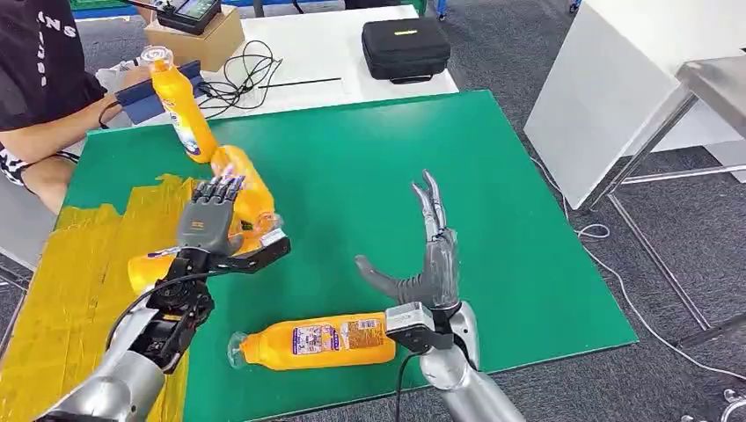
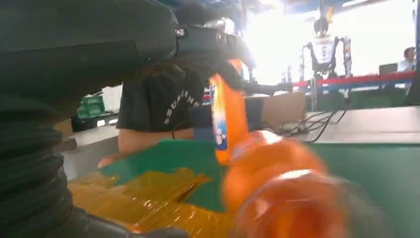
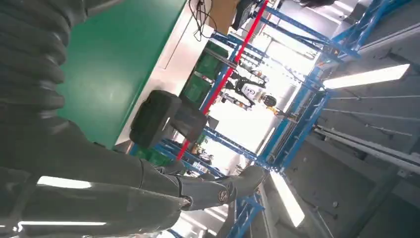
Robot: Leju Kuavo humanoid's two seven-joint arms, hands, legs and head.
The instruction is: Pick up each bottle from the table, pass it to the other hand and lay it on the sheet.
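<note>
The left hand is open beside a loose orange plastic bottle, near the yellow sheet at the table's left edge; right hand spread, empty.

glossy plastic bottle, matt mat

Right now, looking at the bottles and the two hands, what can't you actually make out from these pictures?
- Bottle beside the left hand: head view, the hand covers its middle; the left wrist view shows the loose bottle only as an orange blur.
- Lying bottle: head view, its base is hidden behind the right wrist; the label print is too small to read.
- Right hand: open in the head view; right wrist view shows its fingers up close.
- Yellow sheet: cut off by the picture's edge.
</note>
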